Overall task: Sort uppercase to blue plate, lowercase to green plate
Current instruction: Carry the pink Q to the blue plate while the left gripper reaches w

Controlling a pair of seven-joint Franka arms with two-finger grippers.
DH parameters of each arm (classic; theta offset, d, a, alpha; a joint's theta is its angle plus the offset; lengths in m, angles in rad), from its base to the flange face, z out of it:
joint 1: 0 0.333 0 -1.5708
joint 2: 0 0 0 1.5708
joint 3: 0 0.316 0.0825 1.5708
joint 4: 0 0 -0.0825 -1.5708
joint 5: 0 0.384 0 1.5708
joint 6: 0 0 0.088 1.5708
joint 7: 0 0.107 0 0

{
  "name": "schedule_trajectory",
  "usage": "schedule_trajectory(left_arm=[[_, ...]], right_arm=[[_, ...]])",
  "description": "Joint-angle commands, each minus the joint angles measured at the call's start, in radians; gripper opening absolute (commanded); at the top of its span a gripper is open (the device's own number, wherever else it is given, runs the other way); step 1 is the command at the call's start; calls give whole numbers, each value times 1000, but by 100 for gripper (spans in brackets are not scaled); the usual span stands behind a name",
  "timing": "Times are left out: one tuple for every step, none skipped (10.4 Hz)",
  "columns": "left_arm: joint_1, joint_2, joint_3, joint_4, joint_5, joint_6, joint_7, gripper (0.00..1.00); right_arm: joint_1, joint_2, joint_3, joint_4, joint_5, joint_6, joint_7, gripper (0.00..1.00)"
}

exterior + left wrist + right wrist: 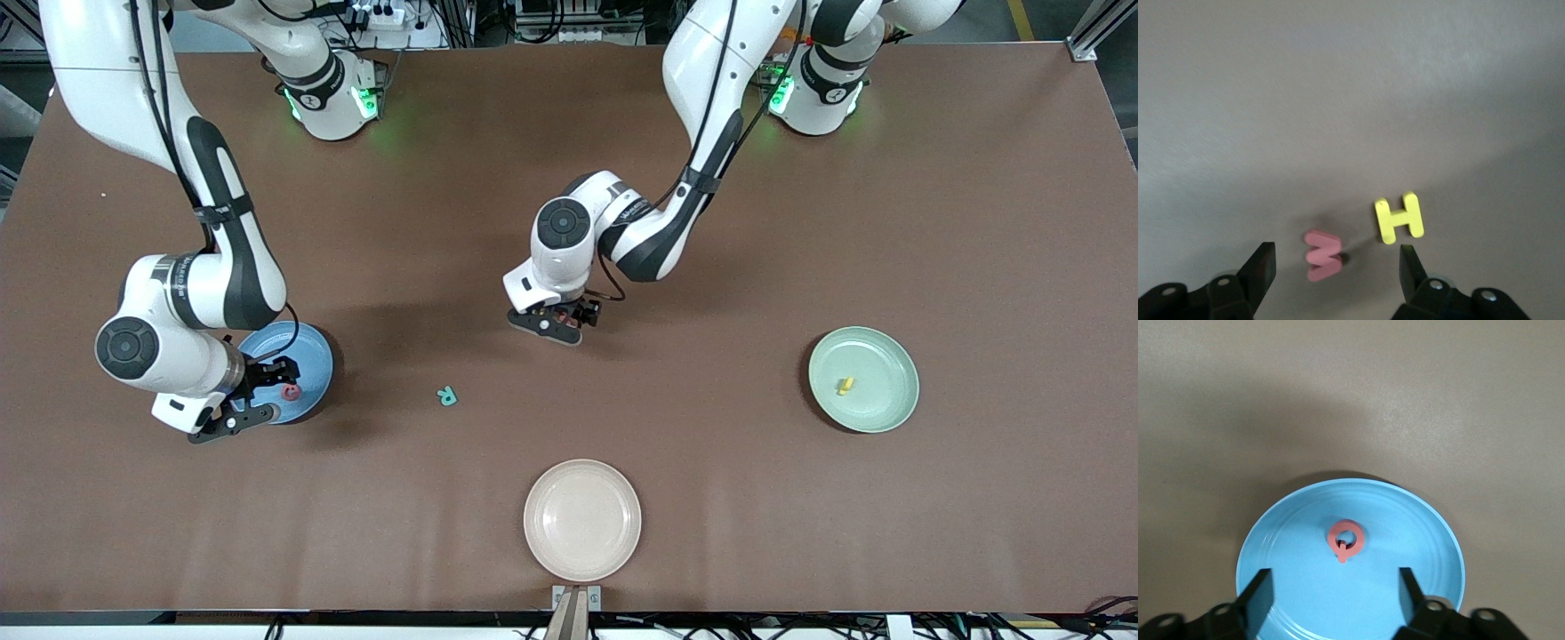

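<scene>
Right end effector fingers apart over blue plate holding red Q, lower frame, left end effector fingers apart around red w, yellow H beside it

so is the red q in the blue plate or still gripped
In the plate. The red Q lies flat on the blue plate, and the right gripper above it is open, its fingers apart.

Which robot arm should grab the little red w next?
The left arm, probably. Its hand is open right over the red w, which lies between its fingers beside the yellow H. The right hand is open over the blue plate, where the red Q lies.
</scene>
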Motion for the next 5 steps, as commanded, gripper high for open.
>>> schedule_trajectory(left_arm=[[-19, 20, 23, 9, -25, -9, -18, 75], [-19, 20, 27, 8, -22, -22, -16, 75], [-17, 18, 33, 8, -21, -36, -15, 75], [-17, 15, 41, 8, -21, -44, -12, 75], [-17, 15, 44, 8, -21, -50, -9, 75]], right_arm=[[-10, -22, 19, -1, -9, -7, -17, 100], [-10, -13, 19, 19, -5, -1, -17, 100], [-2, 2, 20, 36, 1, 7, -16, 100], [16, 21, 22, 60, 4, 6, -10, 100], [33, 36, 22, 88, 4, 4, 28, 100]])
